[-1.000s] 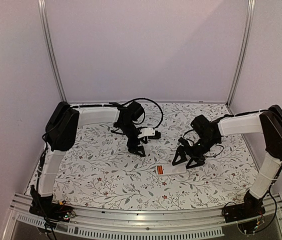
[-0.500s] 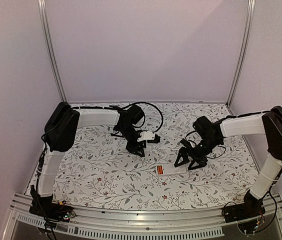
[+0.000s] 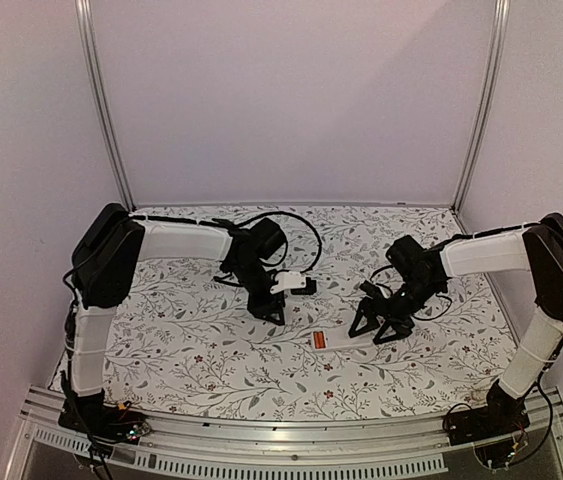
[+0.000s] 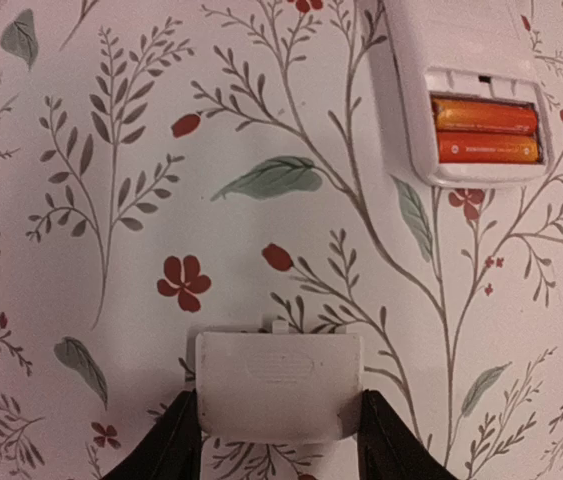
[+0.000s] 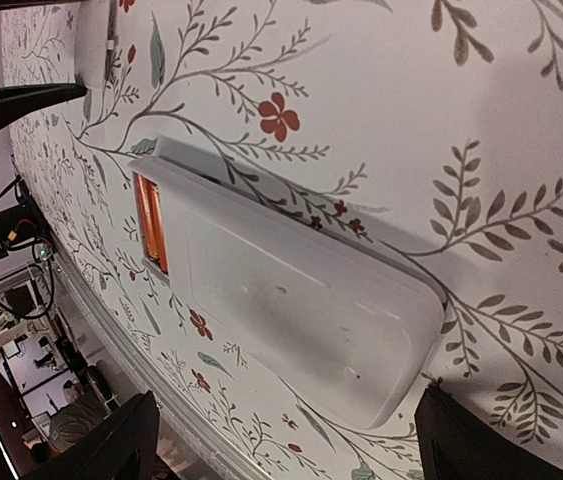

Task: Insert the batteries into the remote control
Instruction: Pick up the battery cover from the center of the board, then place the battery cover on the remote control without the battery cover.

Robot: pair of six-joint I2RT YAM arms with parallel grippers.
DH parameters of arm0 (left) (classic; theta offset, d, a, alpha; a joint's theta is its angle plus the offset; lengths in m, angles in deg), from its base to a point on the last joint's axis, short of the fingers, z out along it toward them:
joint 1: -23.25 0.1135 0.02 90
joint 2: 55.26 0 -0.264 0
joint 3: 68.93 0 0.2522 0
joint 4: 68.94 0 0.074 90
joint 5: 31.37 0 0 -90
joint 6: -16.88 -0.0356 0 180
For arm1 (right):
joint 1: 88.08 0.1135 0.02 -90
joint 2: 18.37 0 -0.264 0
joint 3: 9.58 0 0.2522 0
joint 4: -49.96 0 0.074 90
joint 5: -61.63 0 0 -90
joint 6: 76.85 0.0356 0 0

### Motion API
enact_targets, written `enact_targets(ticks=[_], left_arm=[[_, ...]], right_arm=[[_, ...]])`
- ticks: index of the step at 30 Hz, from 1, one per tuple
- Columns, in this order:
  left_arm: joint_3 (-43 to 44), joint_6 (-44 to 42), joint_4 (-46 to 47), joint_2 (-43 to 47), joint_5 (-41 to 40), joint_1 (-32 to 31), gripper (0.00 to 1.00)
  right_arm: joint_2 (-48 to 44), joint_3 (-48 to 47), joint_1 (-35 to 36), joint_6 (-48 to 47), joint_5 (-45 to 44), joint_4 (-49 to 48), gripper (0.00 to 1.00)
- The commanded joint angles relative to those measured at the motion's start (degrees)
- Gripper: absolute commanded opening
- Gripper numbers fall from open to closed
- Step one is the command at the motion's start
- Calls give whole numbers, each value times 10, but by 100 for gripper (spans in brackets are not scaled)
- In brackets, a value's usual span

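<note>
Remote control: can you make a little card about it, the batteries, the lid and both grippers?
remote control: back up on the table, battery bay uncovered
batteries: two orange ones, side by side in the bay
cover: off the remote, held at both ends
left gripper: closed on the cover
right gripper: open, over the remote

I see the white remote control point(image 4: 461, 60) lying back-up at upper right, two orange batteries point(image 4: 486, 148) side by side in its open bay; its detached cover point(image 4: 276, 385) is at bottom centre.
</note>
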Motion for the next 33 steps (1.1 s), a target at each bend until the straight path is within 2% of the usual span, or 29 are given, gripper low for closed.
enact_targets(ticks=[1, 8, 15, 22, 33], left_arm=[[-90, 87, 46, 88, -21, -20, 36], [-197, 162, 89, 202, -54, -52, 36], [-245, 205, 101, 250, -77, -78, 35], [-238, 204, 114, 232, -83, -86, 35], [-172, 214, 103, 157, -76, -103, 35]], right_arm=[[1, 17, 9, 13, 8, -10, 89], [16, 12, 30, 36, 24, -44, 86], [42, -13, 57, 56, 32, -70, 82], [80, -56, 58, 48, 21, -74, 78], [103, -67, 58, 44, 32, -79, 64]])
